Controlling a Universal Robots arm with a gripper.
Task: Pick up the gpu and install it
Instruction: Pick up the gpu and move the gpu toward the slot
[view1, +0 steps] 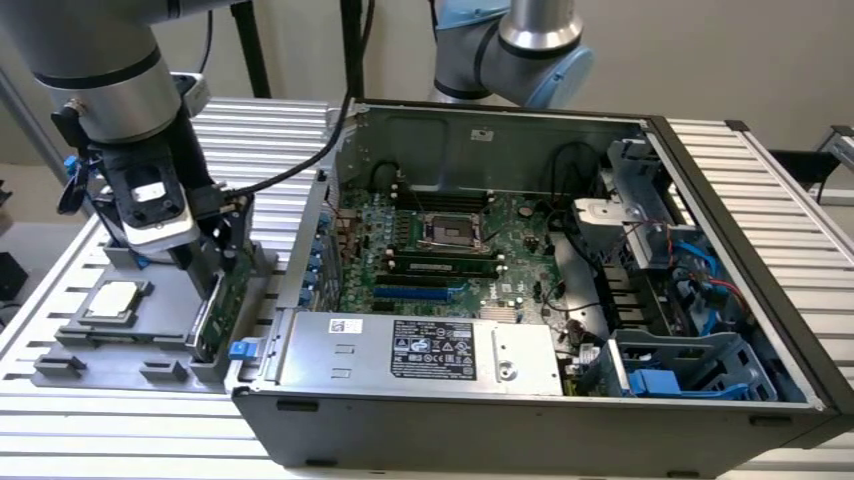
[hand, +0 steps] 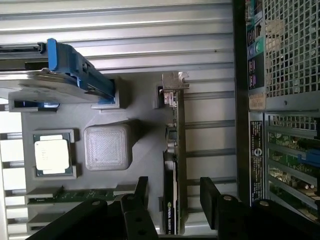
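Observation:
The gpu (hand: 174, 150) stands on its long edge in a slot of the grey fixture tray (hand: 145, 107), its silver bracket (hand: 174, 82) at one end. In the exterior view the gpu (view1: 215, 310) shows as a thin green card at the tray's edge, right beside the computer case. My gripper (hand: 175, 192) is open and hangs over the card, one black finger (hand: 141, 190) on each side of it with a gap to the board. From the exterior view my gripper (view1: 220, 248) sits just above the card's top edge.
The tray also holds a square silver CPU (hand: 51, 154), a RAM stick (hand: 75, 195), a grey block (hand: 107, 146) and a hard drive with blue rails (hand: 65, 75). The open computer case (view1: 747, 250) with its motherboard (view1: 441, 250) and power supply (view1: 414, 345) lies on the exterior view's right of the tray.

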